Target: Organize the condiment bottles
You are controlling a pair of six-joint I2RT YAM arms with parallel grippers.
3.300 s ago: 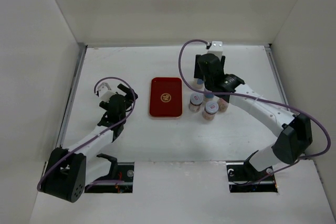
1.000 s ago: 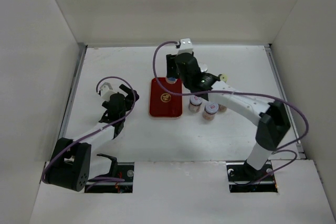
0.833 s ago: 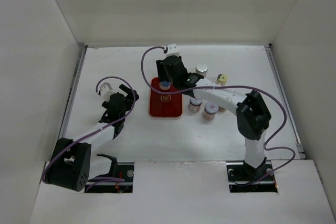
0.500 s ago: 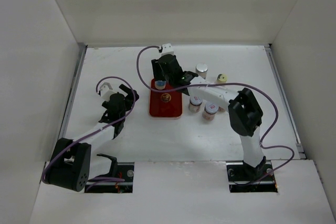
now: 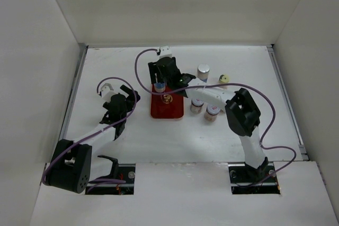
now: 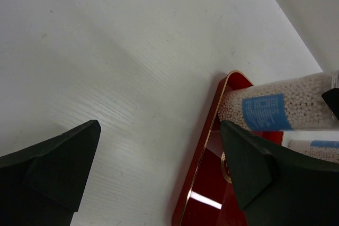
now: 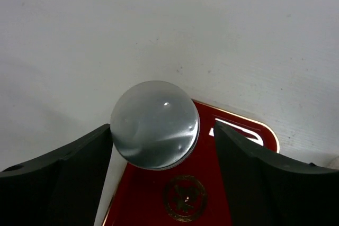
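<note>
Blue-labelled jar [image 5: 159, 86] at the far-left corner of the red tray [image 5: 175, 110], framed by the right gripper [image 7: 162, 126].
The jar is seen upright, long axis vertical, silver cap pointed up at the wrist and base down by the tray's rim. The jaws flank it loosely, opening to let it go. The left gripper [image 6: 159, 128] is held wide open and empty, well apart to the tray's left. The other bottles [image 5: 205, 107] are grouped to its right.

— What lies on the white counter [image 5: 132, 136]?
— A red tray [image 5: 169, 110], its far corner under the right tool [image 5: 160, 84].
— And to that tool's right?
— A silver-capped jar [image 5: 203, 70], a cream-capped jar [image 5: 224, 79], a pink-capped jar [image 5: 197, 104] and a second pink-capped jar [image 5: 212, 112].
</note>
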